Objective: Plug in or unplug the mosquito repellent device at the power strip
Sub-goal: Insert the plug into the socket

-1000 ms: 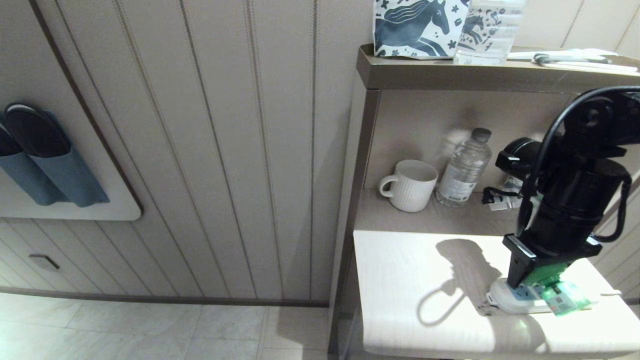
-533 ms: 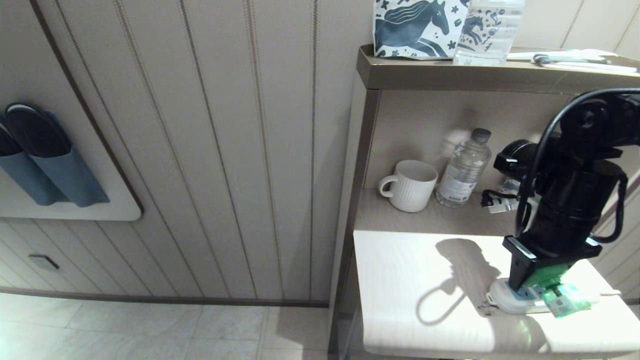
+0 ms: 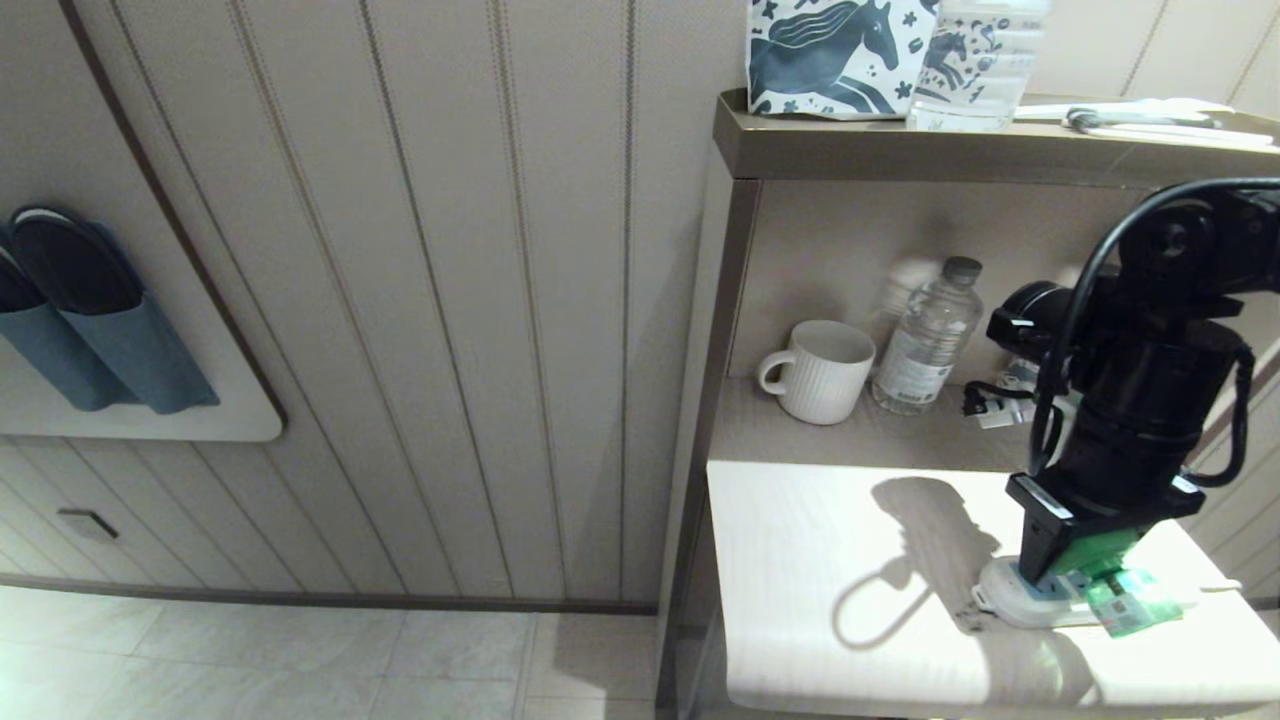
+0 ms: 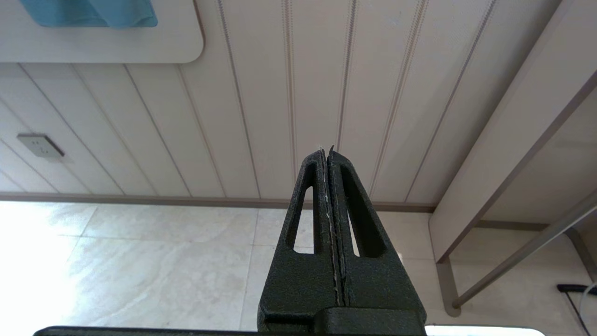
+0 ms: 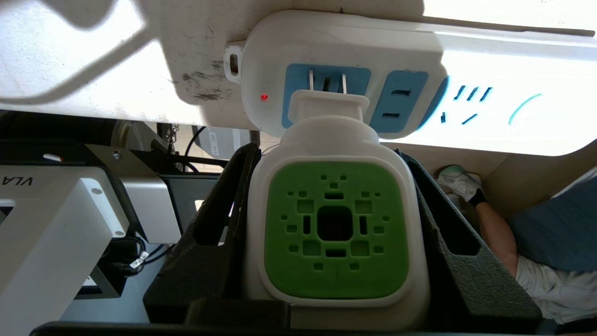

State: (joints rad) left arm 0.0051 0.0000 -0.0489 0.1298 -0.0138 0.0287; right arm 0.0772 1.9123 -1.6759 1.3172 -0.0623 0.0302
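Observation:
My right gripper (image 3: 1072, 568) points down over the near right part of the white table (image 3: 800, 560), shut on the mosquito repellent device (image 3: 1100, 548). In the right wrist view the device (image 5: 333, 228) shows its green vented face and white shell between the black fingers (image 5: 219, 219). Its two metal prongs are held above the end blue socket of the power strip (image 5: 261, 51), with bare metal showing. The power strip (image 3: 1005, 600) lies flat under the gripper. My left gripper (image 4: 326, 151) hangs over the floor, shut and empty.
A white mug (image 3: 822, 370) and a clear water bottle (image 3: 925, 340) stand in the alcove behind the table. A horse-patterned bag (image 3: 835, 55) sits on the shelf above. The table's front edge lies just near the strip.
My right arm has hardly moved, still holding the device above the power strip. The left arm has not moved.

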